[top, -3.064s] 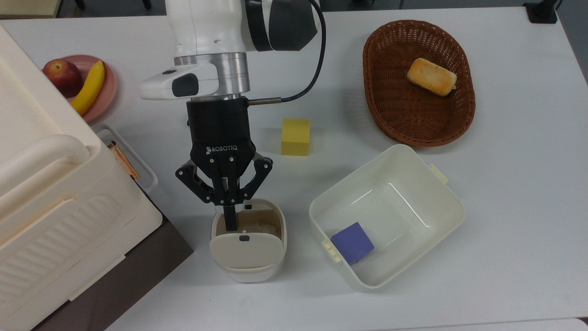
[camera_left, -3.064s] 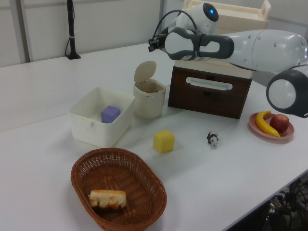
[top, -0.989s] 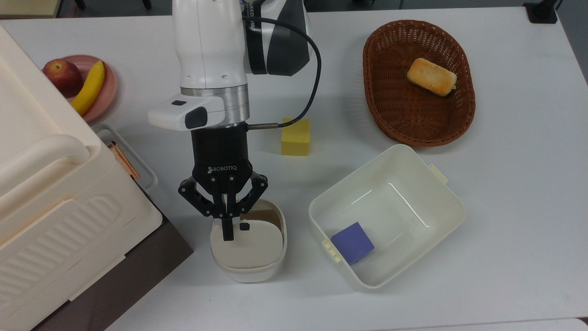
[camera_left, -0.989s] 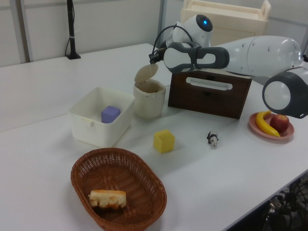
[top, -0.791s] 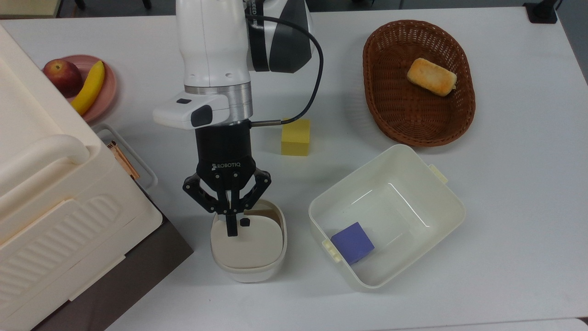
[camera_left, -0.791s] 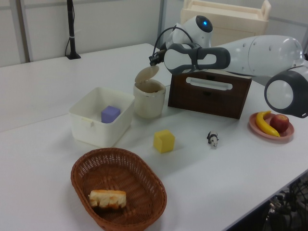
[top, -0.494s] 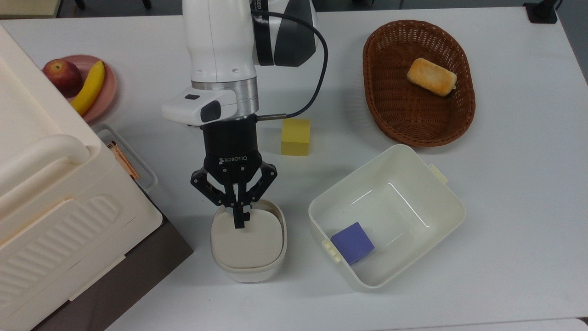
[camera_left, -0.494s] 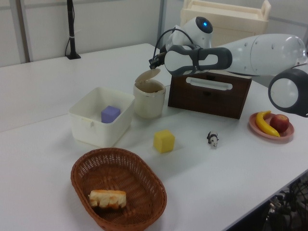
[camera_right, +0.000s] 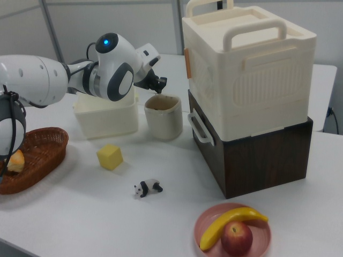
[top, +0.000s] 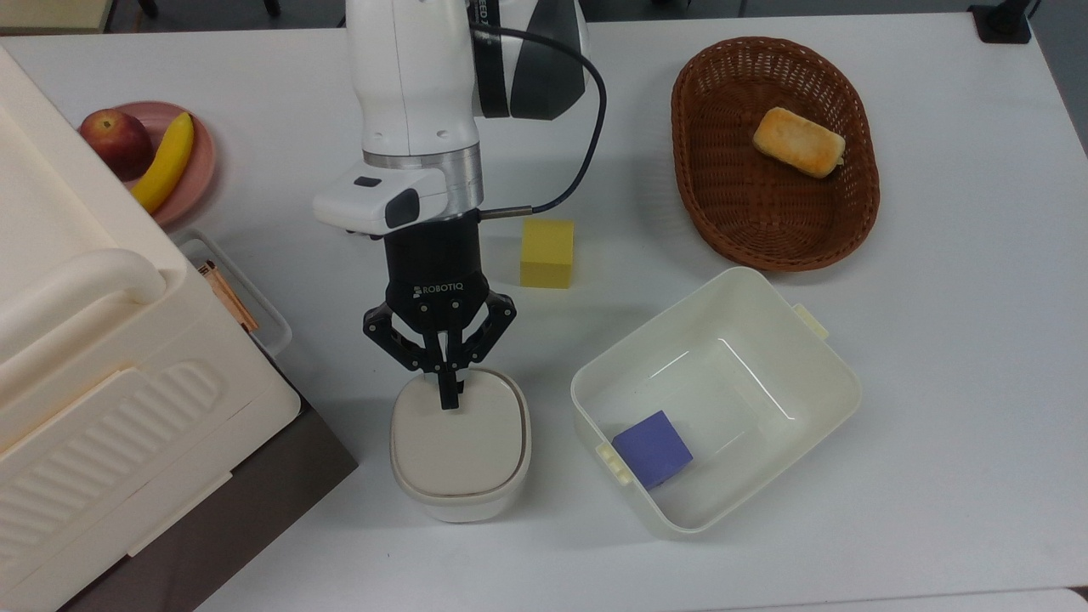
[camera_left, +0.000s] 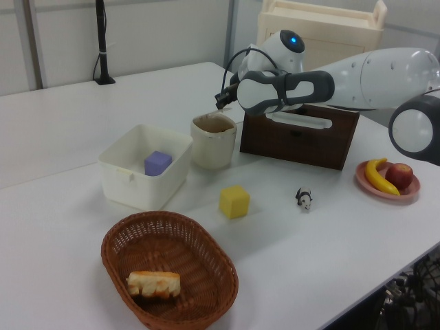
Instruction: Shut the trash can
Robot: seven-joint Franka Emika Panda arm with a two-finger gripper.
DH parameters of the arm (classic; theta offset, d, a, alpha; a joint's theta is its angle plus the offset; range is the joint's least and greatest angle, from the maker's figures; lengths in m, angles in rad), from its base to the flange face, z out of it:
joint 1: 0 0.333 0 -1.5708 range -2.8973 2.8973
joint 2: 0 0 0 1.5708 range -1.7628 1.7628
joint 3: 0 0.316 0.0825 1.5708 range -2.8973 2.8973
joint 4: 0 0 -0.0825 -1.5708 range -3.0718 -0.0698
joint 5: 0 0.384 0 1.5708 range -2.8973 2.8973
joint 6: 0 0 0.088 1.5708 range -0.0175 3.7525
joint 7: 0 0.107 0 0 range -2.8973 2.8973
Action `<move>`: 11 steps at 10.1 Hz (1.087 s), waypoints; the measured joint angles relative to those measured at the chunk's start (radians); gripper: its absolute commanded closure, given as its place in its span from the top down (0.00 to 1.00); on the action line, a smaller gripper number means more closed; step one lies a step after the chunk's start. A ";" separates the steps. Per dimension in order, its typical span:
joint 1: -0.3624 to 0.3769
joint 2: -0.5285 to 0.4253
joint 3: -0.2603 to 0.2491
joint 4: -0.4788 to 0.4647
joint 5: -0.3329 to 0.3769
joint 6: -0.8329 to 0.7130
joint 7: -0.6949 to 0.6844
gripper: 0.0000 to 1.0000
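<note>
- Down goes the lid — three seconds back it stood upright, and now it slants over the trash can, still partly open, with the hand having followed it down and shifted toward the top view's right.
- Arm reaches in from the top view's upper edge, wrist tipped so the hand points down onto the lid's near edge.
- Fingers are pinched together, narrow, holding nothing, tips touching the lid.
- Trash can sits directly under the hand on the desk, just beside the brown cabinet.
- Off to the hand's side, at the top view's right, the white tub holds a purple cube.
- Beyond that, the wicker basket carries a bread piece.
- Yellow block rests near the wrist; pink plate with apple and banana lies well apart.
</note>
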 measured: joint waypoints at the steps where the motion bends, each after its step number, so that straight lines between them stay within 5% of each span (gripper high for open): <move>1: 0.000 -0.001 0.000 -0.010 0.000 0.000 -0.004 0.00; 11: 0.003 -0.006 0.001 -0.088 -0.001 0.001 -0.043 0.00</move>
